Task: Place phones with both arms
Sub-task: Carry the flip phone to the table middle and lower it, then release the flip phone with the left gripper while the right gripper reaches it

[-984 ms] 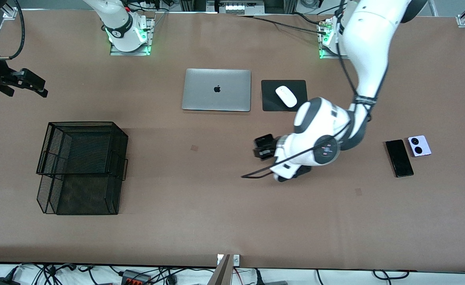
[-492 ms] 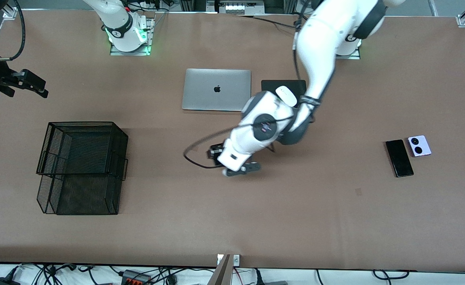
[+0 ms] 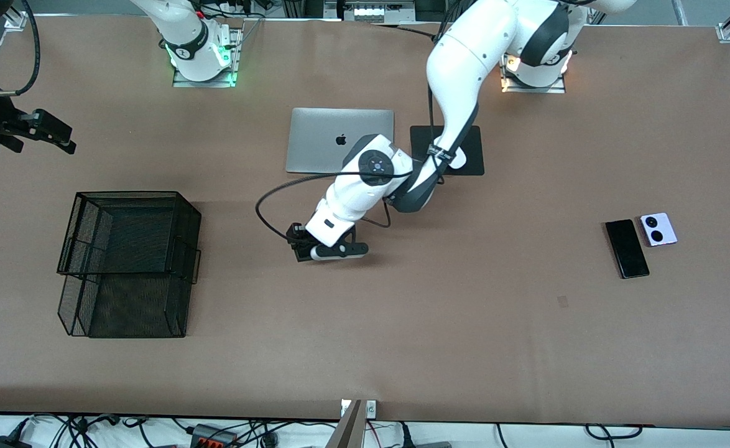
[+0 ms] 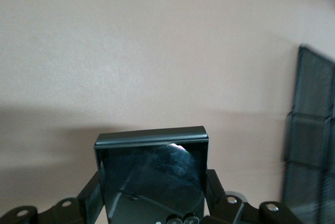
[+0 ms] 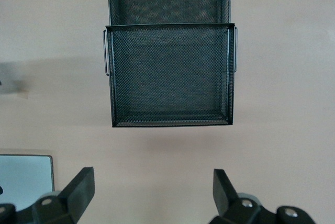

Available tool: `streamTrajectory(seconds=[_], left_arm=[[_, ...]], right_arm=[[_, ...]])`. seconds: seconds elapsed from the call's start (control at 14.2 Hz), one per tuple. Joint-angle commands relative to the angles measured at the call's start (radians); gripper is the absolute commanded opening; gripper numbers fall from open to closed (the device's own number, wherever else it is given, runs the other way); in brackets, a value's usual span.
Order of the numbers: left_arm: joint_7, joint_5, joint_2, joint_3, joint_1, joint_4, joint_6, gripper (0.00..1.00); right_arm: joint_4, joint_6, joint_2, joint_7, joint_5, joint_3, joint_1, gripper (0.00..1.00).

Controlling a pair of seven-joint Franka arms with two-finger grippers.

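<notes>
My left gripper (image 3: 300, 244) is shut on the small square black flip phone (image 4: 152, 169), its fingers (image 4: 214, 185) pressing on two opposite edges. It hangs over bare table between the laptop and the wire basket. The long black slab phone (image 3: 627, 248) and the lavender-white flip phone (image 3: 658, 229) lie side by side toward the left arm's end of the table. My right gripper (image 3: 57, 135) waits open and holds nothing, up by the right arm's end. In the right wrist view, my right gripper (image 5: 152, 185) looks down on the basket.
A black wire-mesh basket (image 3: 188, 211) with two compartments stands toward the right arm's end; its rim (image 5: 170, 25) and an edge (image 4: 314, 130) show in the wrist views. The silver laptop (image 3: 334, 152) and a black mouse pad (image 3: 472, 158) lie near the bases.
My left arm has swung across the middle of the table toward the basket, carrying the black flip phone. The right arm has not moved.
</notes>
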Motion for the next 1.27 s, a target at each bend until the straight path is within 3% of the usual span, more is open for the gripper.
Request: streamTrajectory(seconds=[0.0, 0.14, 0.35, 0.49, 0.84, 0.98, 1.2], left_arm=[[0.094, -0.023, 0.033, 0.089, -0.041, 0.055, -0.102, 0.27], [0.170, -0.023, 0.033, 0.121, -0.051, 0.056, -0.179, 0.29], [0.172, -0.024, 0.048, 0.123, -0.052, 0.056, -0.169, 0.33], [0.192, -0.023, 0.049, 0.129, -0.052, 0.056, -0.164, 1.00], [0.195, -0.023, 0.021, 0.127, -0.032, 0.055, -0.167, 1.00], [0.213, 0.001, -0.058, 0.109, 0.024, -0.005, -0.185, 1.00], [0.363, 0.162, -0.363, -0.097, 0.258, -0.383, -0.186, 1.00]], right_arm=[[-0.017, 0.010, -0.012, -0.014, -0.001, 0.001, -0.001, 1.00], [-0.015, 0.010, -0.003, -0.014, -0.002, -0.001, -0.001, 1.00], [-0.015, 0.010, 0.000, -0.014, -0.001, -0.001, -0.001, 1.00], [-0.017, 0.010, 0.000, -0.014, -0.001, -0.001, -0.001, 1.00], [-0.015, 0.008, 0.000, -0.014, -0.002, 0.001, 0.001, 1.00], [-0.012, 0.010, 0.000, -0.002, -0.001, 0.001, 0.002, 1.00], [-0.002, 0.010, 0.016, 0.001, 0.005, 0.004, 0.004, 1.00]])
